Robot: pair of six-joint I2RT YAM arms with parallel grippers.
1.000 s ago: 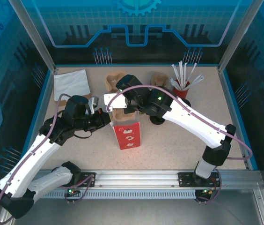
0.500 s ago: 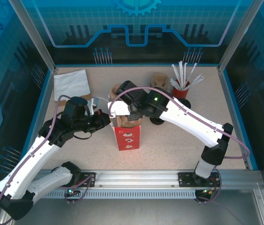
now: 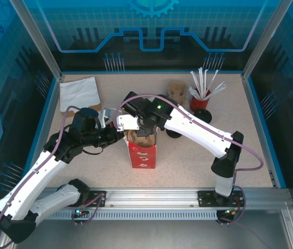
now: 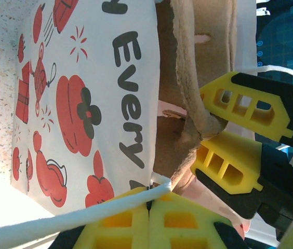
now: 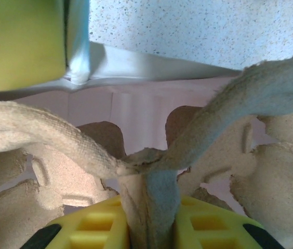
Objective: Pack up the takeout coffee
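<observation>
A red printed paper bag [image 3: 142, 154] stands upright mid-table. My left gripper [image 3: 116, 134] is shut on the bag's white rim strip [image 4: 84, 215], its yellow fingertips pressed together around it [image 4: 149, 203]. My right gripper [image 3: 138, 128] is shut on the centre ridge [image 5: 149, 202] of a brown moulded cup carrier [image 3: 142, 138], which sits in the bag's open mouth. In the left wrist view the carrier [image 4: 188, 78] hangs inside the bag [image 4: 84, 93], pinched by the right fingers [image 4: 229, 168]. A round black lid [image 3: 204, 115] lies by the straw cup. The paper cup is hidden.
A second brown carrier [image 3: 176, 88] lies at the back. A red cup of white straws [image 3: 201, 97] stands at the back right, and a white napkin [image 3: 79, 92] at the back left. A black round thing [image 3: 174, 134] sits under the right forearm.
My right arm has moved down with the carrier, from behind the bag into its mouth. The left gripper has kept its hold on the bag's rim.
</observation>
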